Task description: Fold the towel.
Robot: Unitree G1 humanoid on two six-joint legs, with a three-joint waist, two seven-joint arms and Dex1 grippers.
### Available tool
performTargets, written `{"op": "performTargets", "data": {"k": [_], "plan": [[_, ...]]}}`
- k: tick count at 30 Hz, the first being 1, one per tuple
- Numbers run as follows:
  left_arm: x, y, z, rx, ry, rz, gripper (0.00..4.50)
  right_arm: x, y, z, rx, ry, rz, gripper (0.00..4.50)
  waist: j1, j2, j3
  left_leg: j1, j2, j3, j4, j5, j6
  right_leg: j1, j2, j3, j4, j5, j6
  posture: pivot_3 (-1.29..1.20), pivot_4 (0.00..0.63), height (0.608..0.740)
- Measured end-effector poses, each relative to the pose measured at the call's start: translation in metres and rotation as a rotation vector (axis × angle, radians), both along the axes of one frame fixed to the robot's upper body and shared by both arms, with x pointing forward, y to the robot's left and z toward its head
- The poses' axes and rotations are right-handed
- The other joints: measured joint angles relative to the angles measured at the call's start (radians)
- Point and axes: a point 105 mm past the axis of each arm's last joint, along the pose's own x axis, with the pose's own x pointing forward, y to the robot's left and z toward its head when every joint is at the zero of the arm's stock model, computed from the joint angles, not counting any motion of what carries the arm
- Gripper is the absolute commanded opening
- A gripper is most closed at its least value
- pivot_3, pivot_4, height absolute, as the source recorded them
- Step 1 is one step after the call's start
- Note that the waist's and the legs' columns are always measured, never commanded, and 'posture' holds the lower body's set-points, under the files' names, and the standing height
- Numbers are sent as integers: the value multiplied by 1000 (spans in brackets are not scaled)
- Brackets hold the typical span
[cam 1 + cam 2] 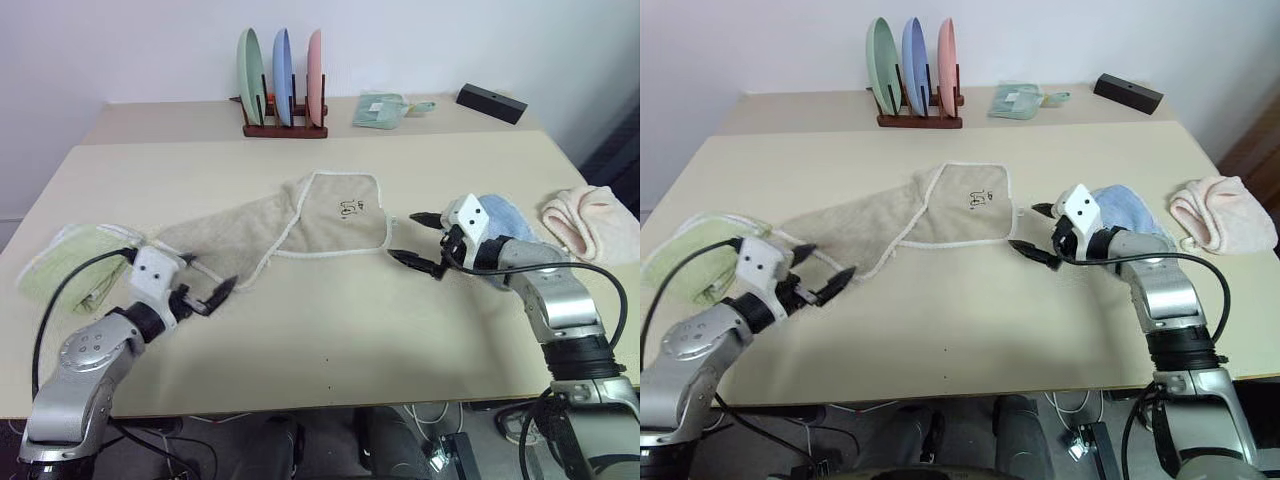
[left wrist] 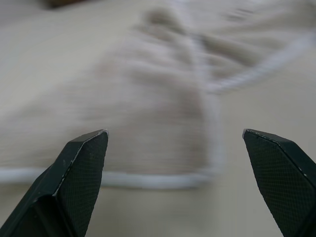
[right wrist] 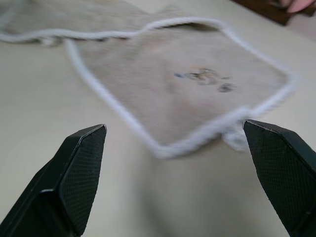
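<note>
The beige towel [image 1: 300, 225] with whitish edging lies stretched across the table [image 1: 330, 330], from the left front towards the middle. Its right end lies flat and shows a small dark mark [image 1: 352, 208]. My left gripper [image 1: 212, 272] stands open just above the towel's left end, and the left wrist view shows that end's edging between the open fingers [image 2: 84, 163]. My right gripper [image 1: 403, 236] is open right beside the towel's right edge, nothing in it. In the right wrist view the marked end [image 3: 197, 94] lies just beyond its fingers [image 3: 81, 168].
A folded light green towel [image 1: 70, 265] lies at the left edge, behind my left arm. A light blue towel [image 1: 505, 215] sits behind my right wrist, with a pink cloth [image 1: 595, 220] farther right. At the back stand a plate rack [image 1: 283, 75], a green item [image 1: 380, 108] and a black box [image 1: 490, 102].
</note>
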Motion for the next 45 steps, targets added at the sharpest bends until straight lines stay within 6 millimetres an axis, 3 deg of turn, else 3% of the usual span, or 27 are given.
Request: {"op": "performTargets", "data": {"k": [3, 8, 15, 19, 25, 33, 35, 40, 43, 45], "plan": [[4, -12, -10, 126, 9, -85, 4465, -10, 6, -4, 1, 8, -10, 4500, 2, 1, 0, 0, 0, 0, 0, -1, 1, -1, 0, 0, 0, 0, 0, 0, 150, 721], [25, -2, -18, 255, -13, -68, 4465, -16, 6, -4, -9, -11, -52, 4500, -2, 1, 0, 0, 0, 0, 0, 0, 0, 0, 1, 0, 0, 0, 0, 0, 150, 721], [55, -8, -18, 260, -21, -71, 4465, -17, 8, -4, 0, -23, -75, 4500, 11, 2, -1, 1, 0, 0, 0, 0, 0, 1, 0, 0, 1, 0, 0, 0, 150, 721], [59, -9, -19, 252, -16, -81, 3240, -15, 8, -4, 3, -29, -87, 4500, 15, 2, -1, 1, 0, 0, 0, 0, 0, 1, 0, 0, 1, 0, 0, 0, 150, 721], [60, -3, -24, 257, -5, -74, 170, -16, 7, -6, 3, -30, -99, 4500, 11, 2, -1, 1, 0, 0, 0, 0, 0, 0, 1, 0, 1, 0, 0, 0, 150, 721], [60, 12, -23, 272, -23, -38, 50, -16, 9, -6, 1, -40, -88, 4500, 7, 2, -1, 1, 0, 0, 0, 0, 0, 0, 1, 0, 1, 0, 0, 0, 150, 721], [48, 17, -21, 232, -17, -39, 50, -14, 15, -2, -7, -59, -67, 4500, -2, 2, -1, 0, 1, 0, 0, 0, 0, -1, 0, 0, 1, 0, 0, 0, 150, 721], [-24, 20, -11, 158, 109, -210, 50, -3, 28, 12, -54, -135, 4, 4500, -15, 2, 0, 0, 2, 1, -1, 0, 0, -2, 0, 2, 1, 0, 0, 0, 150, 721], [-66, 32, -24, 188, 283, -259, 50, 8, 32, 22, -81, -178, 21, 4500, -11, 3, 1, 1, 1, 2, -1, -3, 6, -1, 1, 1, 0, 0, 0, 0, 150, 721], [-81, 41, -34, 209, 353, -245, 50, 17, 35, 25, -119, -206, 27, 4500, -4, 4, 1, 1, 1, 1, -1, -3, 6, 1, 1, 0, 0, 0, 0, 0, 150, 721]]}}
